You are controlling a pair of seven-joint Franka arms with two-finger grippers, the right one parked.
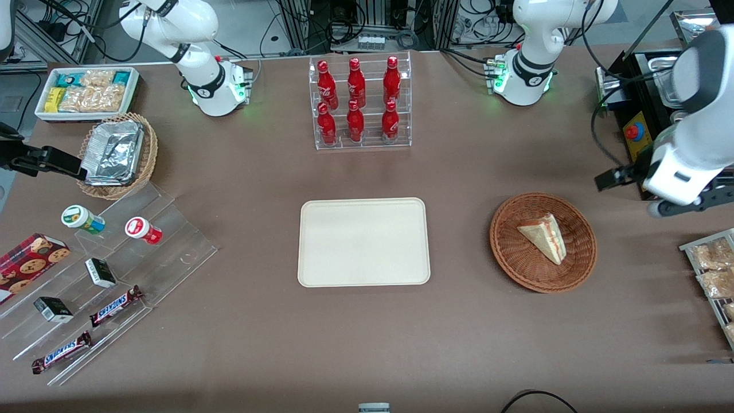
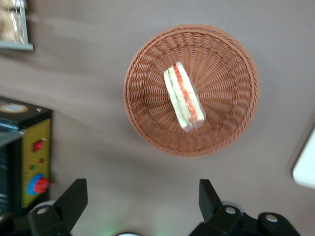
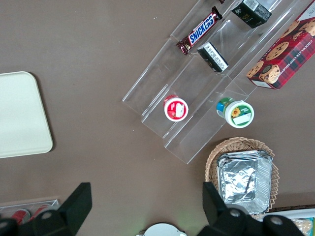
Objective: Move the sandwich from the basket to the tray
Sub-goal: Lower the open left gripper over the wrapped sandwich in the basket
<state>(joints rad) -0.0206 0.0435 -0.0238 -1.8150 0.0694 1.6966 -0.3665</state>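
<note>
The sandwich (image 1: pixel 545 236) (image 2: pixel 183 96), a pale wedge showing red and green filling along its cut edge, lies in the reddish-brown woven basket (image 1: pixel 515 259) (image 2: pixel 226 88). The cream tray (image 1: pixel 363 242) (image 2: pixel 307 167) lies flat beside the basket, toward the parked arm's end, with nothing on it. My left gripper (image 2: pixel 142 189) hangs open above bare table, with nothing between its fingers. It is beside the basket, toward the working arm's end and a little farther from the front camera. The hand (image 1: pixel 676 172) is high above the table, apart from basket and sandwich.
A black box with a red button (image 1: pixel 633 135) (image 2: pixel 29 162) stands close to my hand. A rack of snack packets (image 1: pixel 714 275) lies nearer the camera. A clear rack of red bottles (image 1: pixel 360 103) stands above the tray. A foil-lined basket (image 1: pixel 117 152) and acrylic steps (image 1: pixel 97 275) sit toward the parked arm's end.
</note>
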